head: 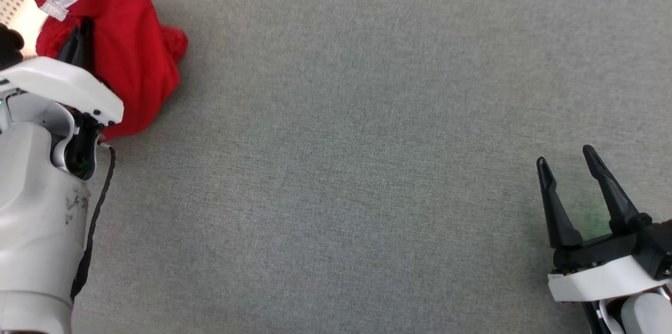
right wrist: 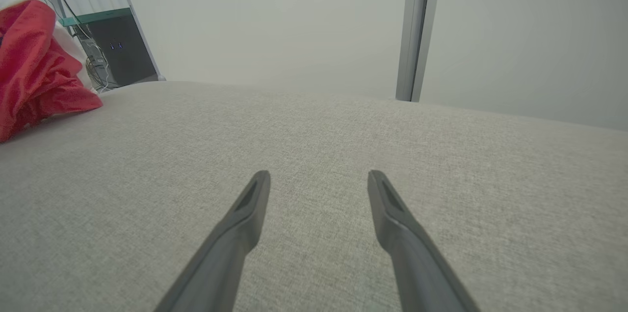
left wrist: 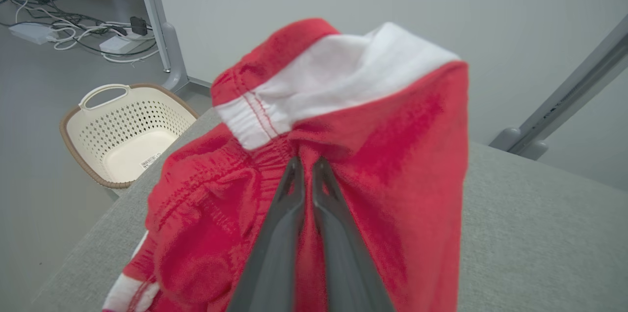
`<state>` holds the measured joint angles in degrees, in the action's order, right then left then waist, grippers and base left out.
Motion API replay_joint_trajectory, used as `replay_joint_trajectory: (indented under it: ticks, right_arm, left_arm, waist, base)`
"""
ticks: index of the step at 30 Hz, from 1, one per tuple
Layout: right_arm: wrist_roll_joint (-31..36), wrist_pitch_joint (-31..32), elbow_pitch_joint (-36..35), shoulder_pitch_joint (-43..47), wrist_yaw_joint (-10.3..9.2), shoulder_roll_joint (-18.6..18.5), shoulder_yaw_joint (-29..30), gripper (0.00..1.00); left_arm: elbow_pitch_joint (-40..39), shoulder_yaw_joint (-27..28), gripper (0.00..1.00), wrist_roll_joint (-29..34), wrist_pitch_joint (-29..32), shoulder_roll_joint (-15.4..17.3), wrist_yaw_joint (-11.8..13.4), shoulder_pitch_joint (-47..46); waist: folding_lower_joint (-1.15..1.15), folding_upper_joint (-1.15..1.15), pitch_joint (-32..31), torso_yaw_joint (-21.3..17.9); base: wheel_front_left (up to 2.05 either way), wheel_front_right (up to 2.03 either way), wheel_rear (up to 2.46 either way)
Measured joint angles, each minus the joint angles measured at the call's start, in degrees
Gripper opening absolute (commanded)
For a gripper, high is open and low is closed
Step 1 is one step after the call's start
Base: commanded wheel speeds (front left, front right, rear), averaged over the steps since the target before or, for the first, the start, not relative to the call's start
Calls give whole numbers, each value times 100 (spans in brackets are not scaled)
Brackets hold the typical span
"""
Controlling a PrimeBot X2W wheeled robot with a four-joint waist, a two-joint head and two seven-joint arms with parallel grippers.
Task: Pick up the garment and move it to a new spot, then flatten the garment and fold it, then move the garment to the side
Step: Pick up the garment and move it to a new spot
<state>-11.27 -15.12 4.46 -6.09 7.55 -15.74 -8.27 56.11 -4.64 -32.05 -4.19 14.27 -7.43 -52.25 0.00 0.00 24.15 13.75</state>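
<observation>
Basket first: one cream perforated plastic laundry basket (left wrist: 147, 118) stands on the floor beside the grey cloth-covered table (head: 367, 166). One crumpled red fabric garment with a white waistband (head: 134, 55) lies bunched by the table's left edge. The dark-fingered left gripper (left wrist: 305, 164), the nearer of two, has its jaws pinched together on a red fold below the waistband. The matching right gripper (head: 564, 154) hangs well apart, jaws spread, with the garment to its left.
</observation>
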Motion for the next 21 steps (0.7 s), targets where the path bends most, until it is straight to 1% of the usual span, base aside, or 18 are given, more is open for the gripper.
replay_joint_trajectory:
  ticks: [3,7,12,15,21]
  right_arm:
    - [-23,0,73,94,0,137,-32,100]
    - [-48,0,178,297,0,331,-71,100]
    - [-56,-1,221,534,0,510,-51,100]
    - [-55,0,225,619,0,552,-81,100]
    - [-46,-1,196,619,-1,627,-9,100]
  left_arm:
    - [-563,-387,0,-185,-223,243,0,434]
    - [-1281,-769,0,-403,-276,509,0,997]
    - [-2238,-992,0,-646,-109,664,0,1573]
    - [-2865,-1033,0,-710,76,681,66,1811]
    - [-3957,-1232,0,-765,542,476,370,2076]
  waist:
    - [0,0,-400,-73]
    - [0,0,-967,-225]
    - [0,0,-1646,-537]
    - [0,0,-1940,-846]
    - [0,0,-2252,-1582]
  base:
    - [0,0,0]
    - [0,0,0]
    - [0,0,0]
    - [0,0,0]
    - [0,0,0]
